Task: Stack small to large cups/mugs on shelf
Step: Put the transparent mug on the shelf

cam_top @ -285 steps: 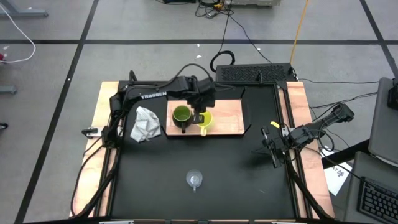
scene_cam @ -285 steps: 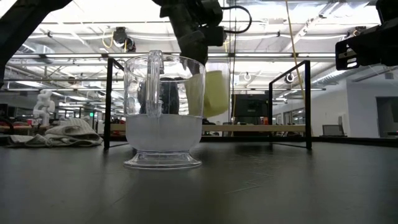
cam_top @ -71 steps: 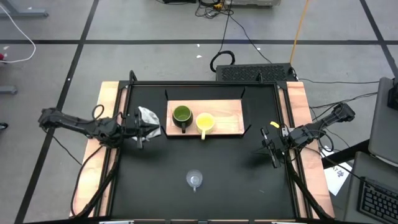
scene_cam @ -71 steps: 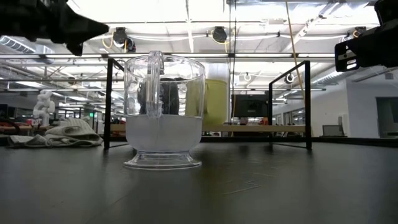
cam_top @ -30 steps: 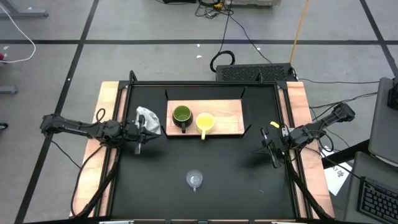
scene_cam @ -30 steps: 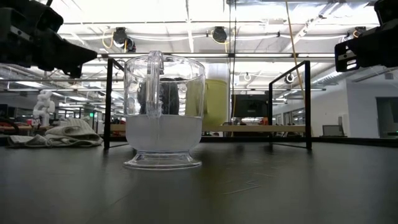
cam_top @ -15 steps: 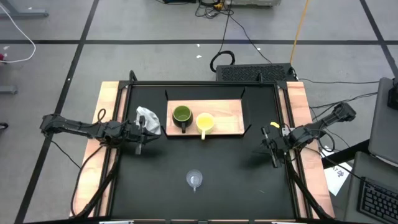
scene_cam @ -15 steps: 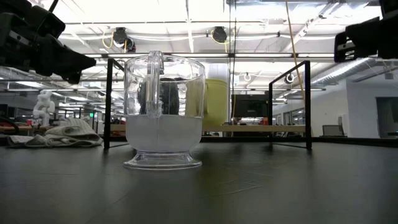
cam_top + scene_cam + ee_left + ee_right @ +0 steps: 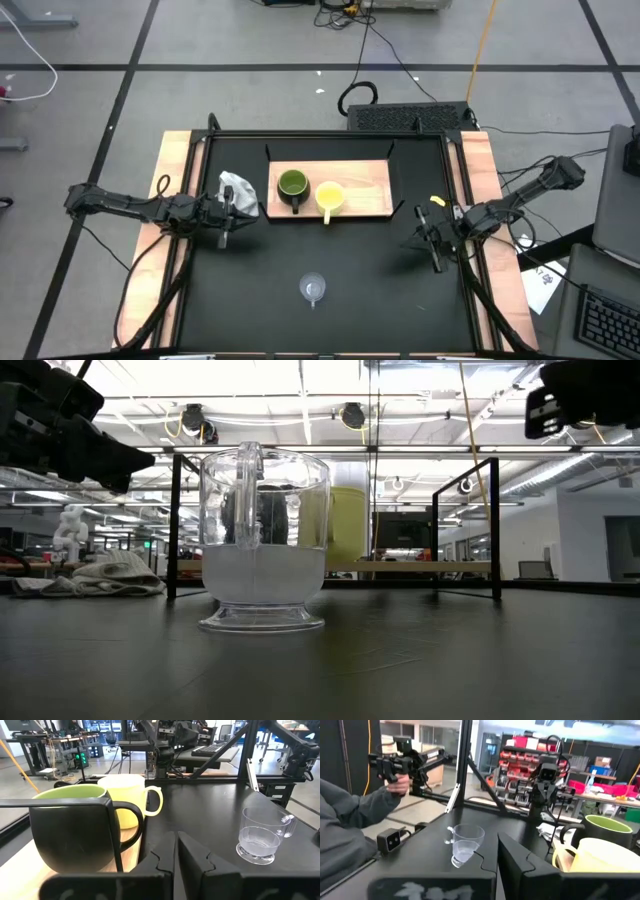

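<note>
The olive-green mug (image 9: 291, 185) and the yellow mug (image 9: 329, 196) stand side by side on their bases on the light-wood shelf (image 9: 368, 188). The clear glass cup (image 9: 313, 289) stands on its foot on the black table, nearer the front. My left gripper (image 9: 222, 216) is shut and empty at the table's left side, beside the cloth wad, pointing toward the mugs (image 9: 75, 835). My right gripper (image 9: 432, 245) is shut and empty above the table's right side. In the right wrist view the glass cup (image 9: 466, 845) lies ahead of it.
A grey-white cloth wad (image 9: 235, 192) lies left of the shelf. Thin dark frame posts (image 9: 174, 525) stand at the shelf's corners. Pale wooden planks (image 9: 158, 180) run along the table's sides. A person (image 9: 345, 825) is beyond the table's front holding a controller.
My right gripper has risen and shifted a little toward the table's left, still shut. My left gripper has stayed in place beside the cloth. The mugs and the glass cup have not moved.
</note>
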Motion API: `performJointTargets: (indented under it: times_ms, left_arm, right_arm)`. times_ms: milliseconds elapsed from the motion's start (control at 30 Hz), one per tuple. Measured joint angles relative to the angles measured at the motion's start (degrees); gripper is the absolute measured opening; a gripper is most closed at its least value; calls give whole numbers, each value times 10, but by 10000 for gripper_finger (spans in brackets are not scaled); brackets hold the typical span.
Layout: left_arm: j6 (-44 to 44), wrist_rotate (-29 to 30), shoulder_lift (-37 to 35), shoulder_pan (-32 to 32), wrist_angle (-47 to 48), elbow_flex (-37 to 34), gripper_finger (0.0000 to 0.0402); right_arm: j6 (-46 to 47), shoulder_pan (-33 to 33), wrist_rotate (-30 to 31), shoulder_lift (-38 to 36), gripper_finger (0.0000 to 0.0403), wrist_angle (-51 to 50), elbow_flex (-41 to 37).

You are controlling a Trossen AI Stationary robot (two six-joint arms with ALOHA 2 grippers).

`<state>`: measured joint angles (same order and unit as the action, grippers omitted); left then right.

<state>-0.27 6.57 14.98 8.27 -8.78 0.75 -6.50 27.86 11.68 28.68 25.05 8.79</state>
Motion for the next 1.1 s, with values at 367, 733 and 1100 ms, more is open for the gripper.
performJointTargets:
  times_ms: [367,733,1100]
  left_arm:
    - [0,0,0,0,1,0,11]
    - [-2,0,0,0,1,0,21]
    - [-1,-1,0,0,1,0,32]
  right_arm:
    - [25,0,-46,220,0,5,142]
    - [57,-17,-56,406,0,38,272]
    - [119,-94,-177,498,0,146,288]
